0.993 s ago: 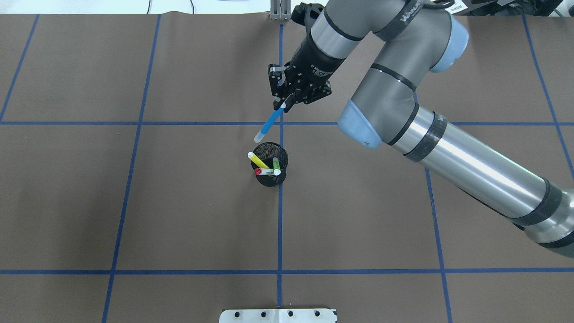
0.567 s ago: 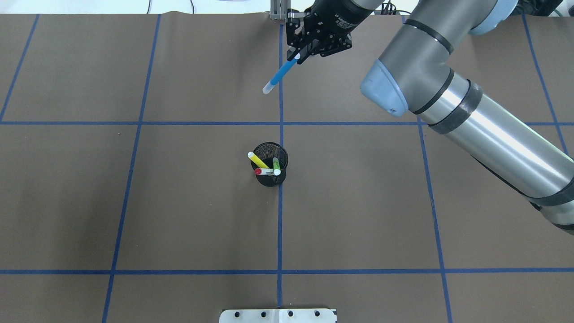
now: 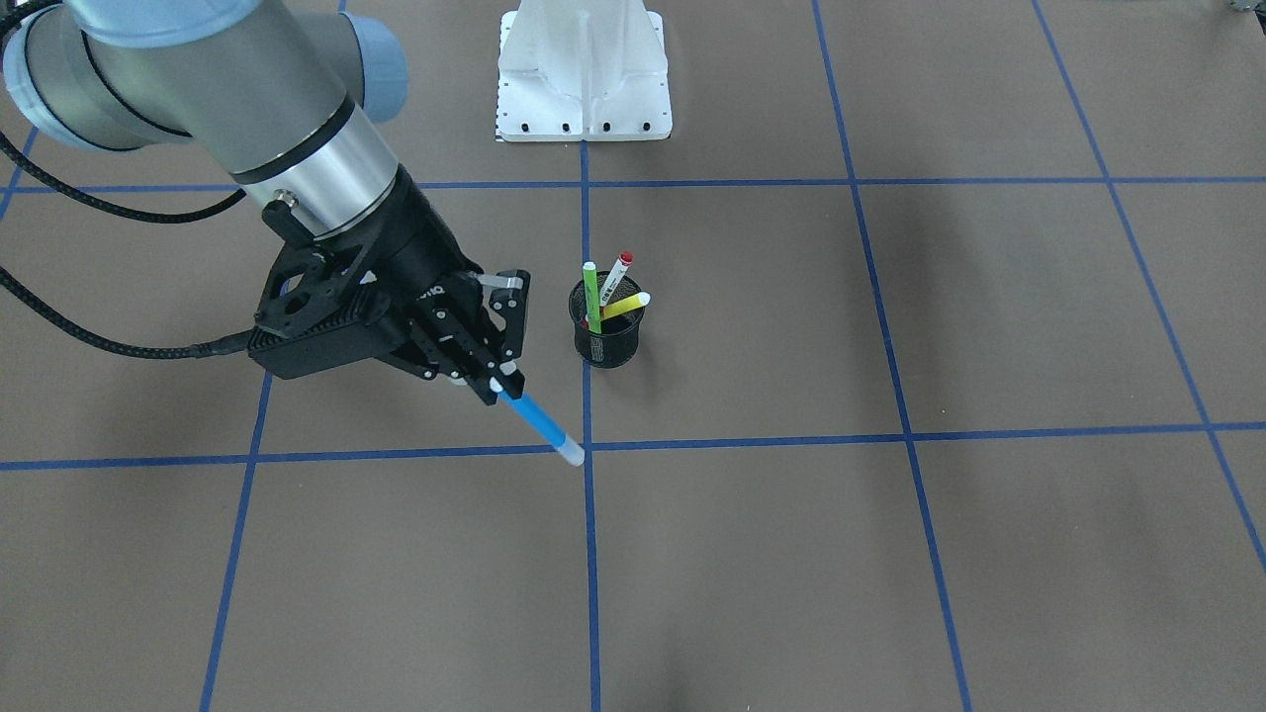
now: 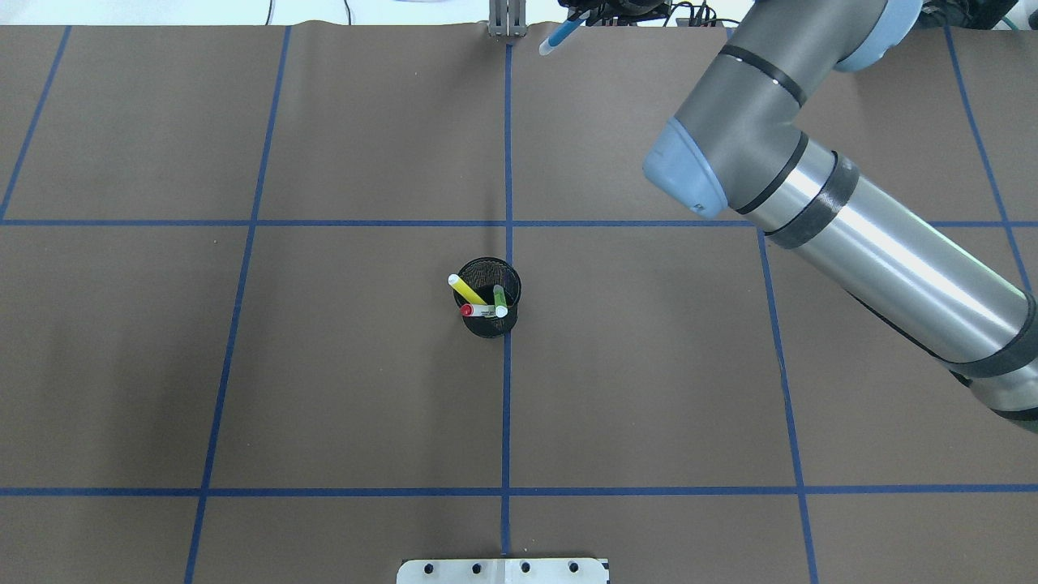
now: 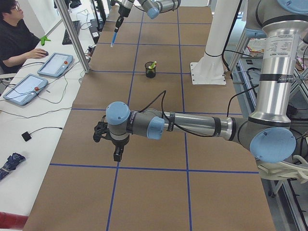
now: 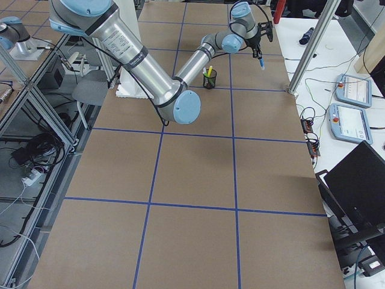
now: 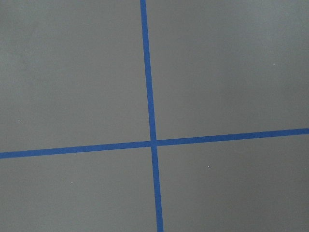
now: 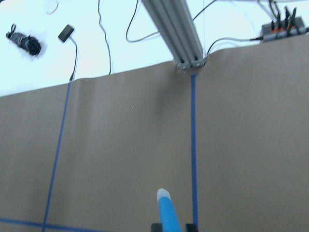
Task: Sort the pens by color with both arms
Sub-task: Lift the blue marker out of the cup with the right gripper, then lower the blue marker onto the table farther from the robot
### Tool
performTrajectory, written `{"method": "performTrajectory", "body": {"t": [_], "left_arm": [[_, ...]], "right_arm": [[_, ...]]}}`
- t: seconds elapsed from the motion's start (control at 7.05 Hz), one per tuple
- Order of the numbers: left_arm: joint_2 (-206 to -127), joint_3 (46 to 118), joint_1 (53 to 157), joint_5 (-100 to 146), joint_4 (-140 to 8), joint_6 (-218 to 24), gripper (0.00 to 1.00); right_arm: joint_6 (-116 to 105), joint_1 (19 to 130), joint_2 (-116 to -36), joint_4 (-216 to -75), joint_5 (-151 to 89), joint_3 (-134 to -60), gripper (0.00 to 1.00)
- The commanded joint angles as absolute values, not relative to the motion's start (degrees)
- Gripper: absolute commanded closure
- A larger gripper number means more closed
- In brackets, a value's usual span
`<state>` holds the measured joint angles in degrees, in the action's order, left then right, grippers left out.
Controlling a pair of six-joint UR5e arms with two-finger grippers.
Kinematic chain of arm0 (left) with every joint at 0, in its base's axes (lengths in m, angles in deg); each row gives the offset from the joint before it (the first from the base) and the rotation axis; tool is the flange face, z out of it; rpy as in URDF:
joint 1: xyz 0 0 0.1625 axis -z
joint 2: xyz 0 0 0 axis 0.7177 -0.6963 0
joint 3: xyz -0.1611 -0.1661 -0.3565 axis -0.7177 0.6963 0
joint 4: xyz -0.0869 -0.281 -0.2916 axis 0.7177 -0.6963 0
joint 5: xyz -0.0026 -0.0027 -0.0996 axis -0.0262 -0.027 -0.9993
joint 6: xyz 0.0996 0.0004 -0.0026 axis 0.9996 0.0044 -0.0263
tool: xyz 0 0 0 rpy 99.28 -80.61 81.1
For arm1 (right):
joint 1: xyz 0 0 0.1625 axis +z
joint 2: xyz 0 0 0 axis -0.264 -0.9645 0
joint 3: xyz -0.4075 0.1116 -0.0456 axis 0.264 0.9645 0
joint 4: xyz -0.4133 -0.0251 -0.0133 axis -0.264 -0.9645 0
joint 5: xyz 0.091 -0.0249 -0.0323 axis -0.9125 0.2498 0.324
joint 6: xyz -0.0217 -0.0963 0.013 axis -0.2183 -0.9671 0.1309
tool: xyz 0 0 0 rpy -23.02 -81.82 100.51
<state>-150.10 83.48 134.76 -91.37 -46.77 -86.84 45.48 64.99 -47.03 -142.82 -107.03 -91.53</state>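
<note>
My right gripper (image 3: pixel 499 384) is shut on the blue pen (image 3: pixel 539 420), which slants down with its pale tip held well above the table. Overhead, the blue pen (image 4: pixel 559 34) is at the far table edge and the gripper is mostly cut off. The pen also shows in the right wrist view (image 8: pixel 166 212). The black mesh cup (image 4: pixel 487 308) holds the yellow pen (image 4: pixel 465 289), the green pen (image 4: pixel 499 300) and the red-capped white pen (image 4: pixel 478 310). My left gripper (image 5: pixel 118 154) hangs over bare table far from the cup; I cannot tell if it is open.
The white pedestal base (image 3: pixel 584 69) stands on the robot's side of the cup. An aluminium post (image 4: pixel 504 20) rises at the far edge near the blue pen. An operator (image 5: pixel 14 33) sits beyond that edge with tablets.
My right gripper has carried the blue pen away from the cup to the table's far edge and slightly right. The cup and its three pens have not moved.
</note>
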Motion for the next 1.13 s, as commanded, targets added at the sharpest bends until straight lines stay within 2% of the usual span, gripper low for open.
{"method": "performTrajectory", "body": {"t": [0.0, 0.57, 0.71, 0.99], "left_arm": [[-150.17, 84.37, 134.73, -91.21, -46.66, -86.92, 0.0], [-151.49, 83.67, 134.55, -91.21, -46.4, -89.91, 0.0], [-151.49, 83.75, 134.03, -91.3, -46.48, -91.31, 0.0], [-151.49, 83.14, 132.89, -91.21, -46.4, -91.67, 0.0]], "right_arm": [[45.74, 58.84, -44.67, -142.63, -85.89, -84.32, 1.0], [49.17, 50.57, -45.62, -139.49, -67.21, -81.39, 1.0], [48.82, 49.42, -45.8, -129.8, -62.84, -75.21, 1.0], [45.06, 49.41, -45.98, -127.08, -62.1, -73.12, 1.0]]}}
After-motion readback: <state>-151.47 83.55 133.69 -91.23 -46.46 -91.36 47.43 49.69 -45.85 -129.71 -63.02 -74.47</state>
